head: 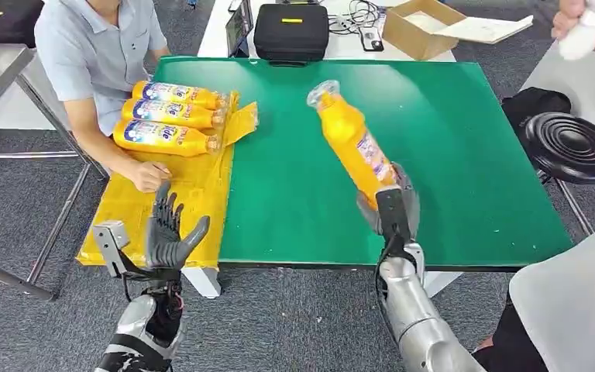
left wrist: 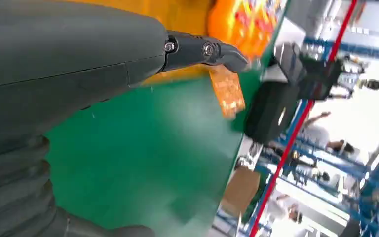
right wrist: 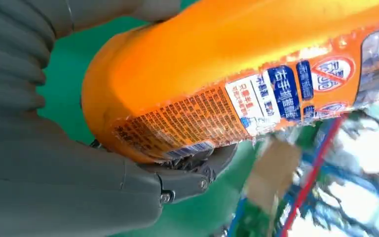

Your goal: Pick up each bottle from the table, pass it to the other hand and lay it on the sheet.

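Note:
My right hand [head: 391, 200] grips the base of an orange bottle [head: 350, 136] and holds it tilted above the green table [head: 449, 155], its clear cap pointing away to the left. Close up, the bottle [right wrist: 237, 84] shows its printed label against my right hand [right wrist: 79, 163]. Three more orange bottles [head: 172, 116] lie side by side on the yellow sheet [head: 186, 194] at the table's left end. My left hand [head: 169, 236] hovers near the sheet's front edge with fingers spread and nothing in it; its thumb [left wrist: 202, 52] points toward the green table.
A person sits at the left, a hand [head: 149, 175] resting on the sheet. A black case [head: 290, 32] and a cardboard box [head: 422, 27] stand on the white table beyond. A black stool [head: 573, 147] is at the right, another person's hand [head: 585, 27] above it.

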